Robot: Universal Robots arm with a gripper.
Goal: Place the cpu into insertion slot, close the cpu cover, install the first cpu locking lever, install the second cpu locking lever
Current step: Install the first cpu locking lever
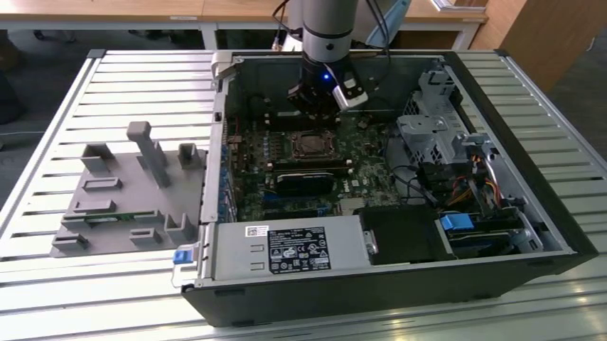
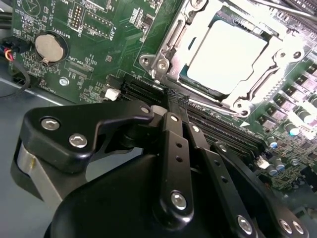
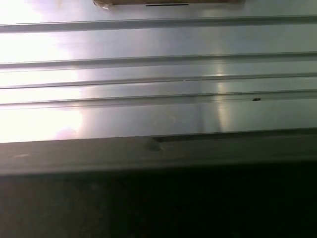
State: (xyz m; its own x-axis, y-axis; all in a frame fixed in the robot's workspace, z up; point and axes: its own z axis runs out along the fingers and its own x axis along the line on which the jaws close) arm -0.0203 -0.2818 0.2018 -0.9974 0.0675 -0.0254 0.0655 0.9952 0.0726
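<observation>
Already we see the cpu (image 2: 225, 57) seated in the insertion slot (image 1: 311, 145), the cpu cover (image 2: 270, 69) framing it; our gripper (image 1: 318, 108) hangs just beside, shut and holding nothing.

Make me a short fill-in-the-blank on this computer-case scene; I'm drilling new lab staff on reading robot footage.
1. The cpu lies in the insertion slot on the ____ circuit board.
2. The cpu cover around it is made of ____.
3. In the exterior view, the gripper hangs inside the open computer ____.

Missing words: green; metal; case
</observation>
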